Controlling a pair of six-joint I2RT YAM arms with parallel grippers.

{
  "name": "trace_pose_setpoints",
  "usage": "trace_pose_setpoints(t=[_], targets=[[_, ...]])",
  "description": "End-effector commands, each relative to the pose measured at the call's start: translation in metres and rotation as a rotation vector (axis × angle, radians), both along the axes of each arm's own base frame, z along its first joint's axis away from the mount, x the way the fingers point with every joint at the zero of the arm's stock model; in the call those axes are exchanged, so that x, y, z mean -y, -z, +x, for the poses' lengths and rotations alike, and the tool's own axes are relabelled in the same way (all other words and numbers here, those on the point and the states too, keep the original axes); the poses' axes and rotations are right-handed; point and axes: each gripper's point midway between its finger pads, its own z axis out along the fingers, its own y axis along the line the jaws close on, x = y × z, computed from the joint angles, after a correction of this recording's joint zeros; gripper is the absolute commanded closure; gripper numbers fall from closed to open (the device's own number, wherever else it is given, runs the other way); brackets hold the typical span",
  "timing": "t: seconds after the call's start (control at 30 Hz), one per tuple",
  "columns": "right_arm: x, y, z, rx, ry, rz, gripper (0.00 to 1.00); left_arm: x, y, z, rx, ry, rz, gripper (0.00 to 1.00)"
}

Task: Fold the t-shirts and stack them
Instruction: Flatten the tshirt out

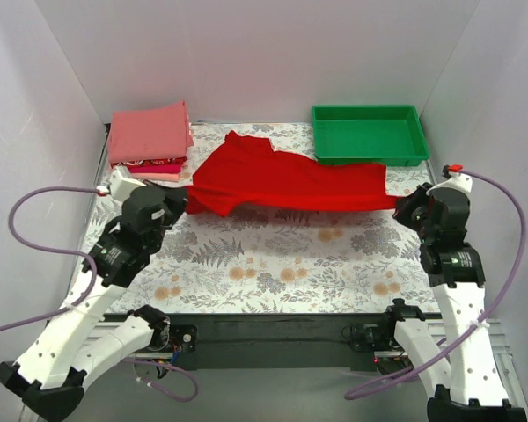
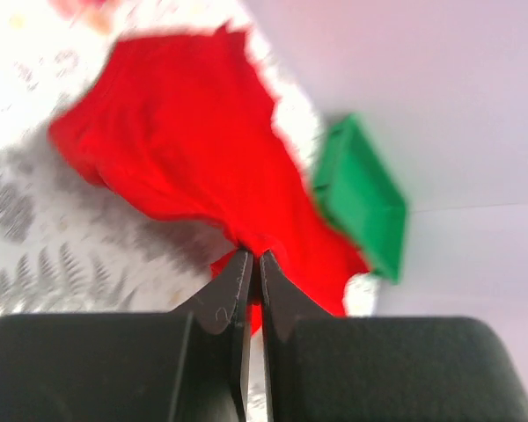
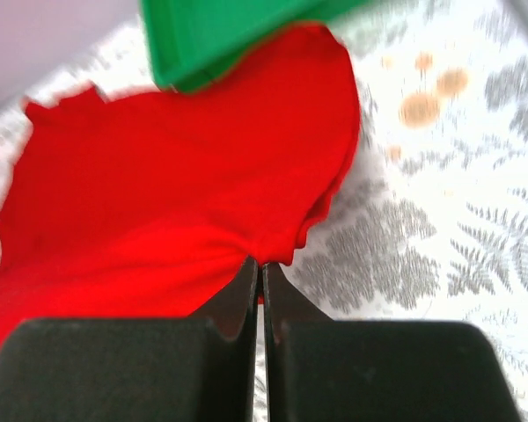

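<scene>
The fern-printed tabletop (image 1: 273, 264) carries everything. Largest on it is the red tee (image 1: 282, 183), spread wide across the far half and pulled into a long band from left to right. Its near edge runs almost straight between the 2 arms, while its far part bunches into a peak at the far left. Its right end reaches the near rim of the tray (image 1: 367, 132); whether it laps onto that rim or only lies against it I cannot tell. The tray sits at the far right with nothing in it. At the far left corner is the stack (image 1: 148, 132) of folded tees, salmon-pink on top with magenta and pale pink edges below, just beside the red tee's left end. The left tool (image 2: 253, 259) has its fingers pressed nearly together on a pinch of red cloth at the tee's left end, and the right tool (image 3: 259, 264) is closed the same way on the right end. Both wrist views are blurred. The tee looks light, limp and thin: it should sag wherever unsupported and may slip from a small pinch if tugged hard. Hems or shoulder corners look the best holds, with both tools keeping even tension so folds land flat.
</scene>
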Motion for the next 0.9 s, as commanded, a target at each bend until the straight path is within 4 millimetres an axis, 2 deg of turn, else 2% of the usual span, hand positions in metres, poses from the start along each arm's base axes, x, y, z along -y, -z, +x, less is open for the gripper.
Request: trace_pose_setpoints(t=[0.0,0.03,0.07,0.1,0.17,0.2,0.27,0.3,0.33,0.4,0.43,0.5,0.53,0.57,0.63,0.67,0.73,0.83,0.87], targets=[[0.013,-0.083,-0.003,0.218,0.043,-0.058,0.99,-0.027,-0.086,-0.005,0.226,-0.074,0.005,1.00],[0.015,-0.097,-0.006,0.254,0.050,-0.068,0.99,-0.030,-0.104,-0.007,0.271,-0.081,-0.011,1.00],[0.016,-0.126,-0.013,0.324,0.053,-0.070,0.99,-0.033,-0.119,-0.011,0.315,-0.064,0.018,1.00],[0.017,-0.138,-0.018,0.352,0.050,-0.083,0.99,-0.036,-0.148,-0.017,0.384,-0.064,-0.006,1.00],[0.019,-0.161,-0.027,0.401,0.060,-0.086,0.99,-0.038,-0.177,-0.026,0.457,-0.035,0.004,1.00],[0.019,-0.183,-0.037,0.456,0.063,-0.082,0.99,-0.040,-0.204,-0.036,0.520,-0.011,0.018,1.00],[0.015,-0.205,-0.050,0.510,0.038,-0.076,0.99,-0.044,-0.232,-0.047,0.592,0.006,0.029,1.00],[0.014,-0.226,-0.061,0.564,0.033,-0.074,0.99,-0.045,-0.244,-0.053,0.626,0.031,0.065,1.00],[0.012,-0.233,-0.067,0.578,0.019,-0.077,0.99,-0.050,-0.269,-0.067,0.688,0.039,0.055,1.00],[0.012,-0.252,-0.081,0.619,0.017,-0.079,0.99,-0.050,-0.292,-0.082,0.760,0.081,0.085,1.00],[0.013,-0.269,-0.093,0.667,0.019,-0.076,0.99,-0.053,-0.316,-0.098,0.828,0.109,0.095,1.00],[0.011,-0.284,-0.108,0.706,0.007,-0.073,0.99,-0.051,-0.339,-0.118,0.909,0.168,0.120,1.00],[0.007,-0.301,-0.122,0.753,-0.015,-0.068,0.99,-0.051,-0.347,-0.123,0.930,0.181,0.141,1.00],[0.005,-0.307,-0.129,0.769,-0.027,-0.067,0.99,-0.058,-0.365,-0.140,0.985,0.181,0.134,1.00],[0.001,-0.325,-0.146,0.827,-0.051,-0.061,0.99,-0.060,-0.377,-0.150,1.023,0.191,0.161,1.00],[0.001,-0.328,-0.148,0.832,-0.054,-0.063,0.99,-0.066,-0.389,-0.158,1.051,0.180,0.160,1.00],[0.002,-0.333,-0.153,0.844,-0.047,-0.066,0.99,-0.069,-0.393,-0.159,1.051,0.167,0.165,1.00],[0.004,-0.332,-0.151,0.836,-0.038,-0.068,0.99,-0.073,-0.392,-0.147,1.024,0.115,0.179,1.00],[0.003,-0.326,-0.143,0.811,-0.041,-0.068,0.99,-0.077,-0.390,-0.140,1.004,0.080,0.197,1.00]])
